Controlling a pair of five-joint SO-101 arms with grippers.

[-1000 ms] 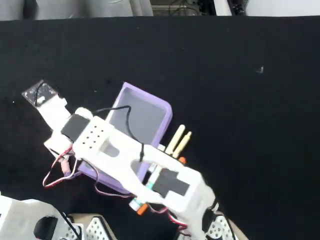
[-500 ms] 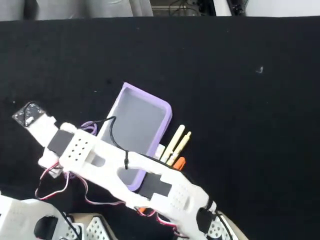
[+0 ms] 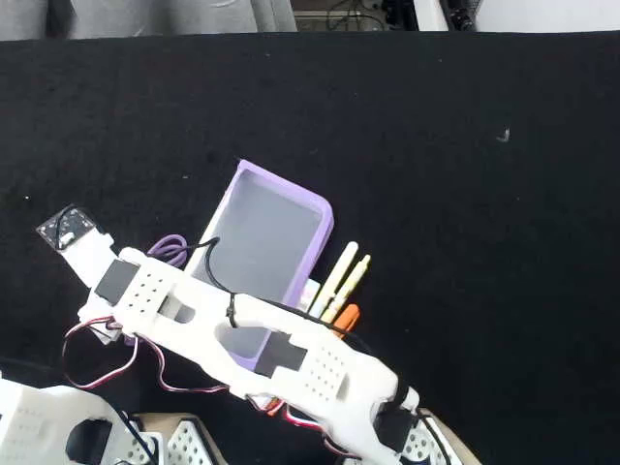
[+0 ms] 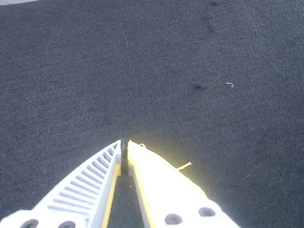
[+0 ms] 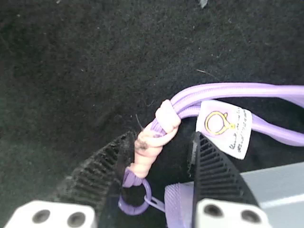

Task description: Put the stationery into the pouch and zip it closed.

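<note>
**Loose pull, pens beside the pouch**

The right gripper [image 5: 160, 142] stands spread around the pink knotted pull [image 5: 153, 132] without pinching it. Closing off-centre could squeeze the knot out sideways. The pouch [image 3: 271, 232] lies left of centre, with pens lying loose beside it at its 4 o'clock. The left gripper [image 4: 126, 146], pressed together, hovers over the table [image 3: 465, 194]. Open room lies toward 12 and 3 o'clock.
</note>
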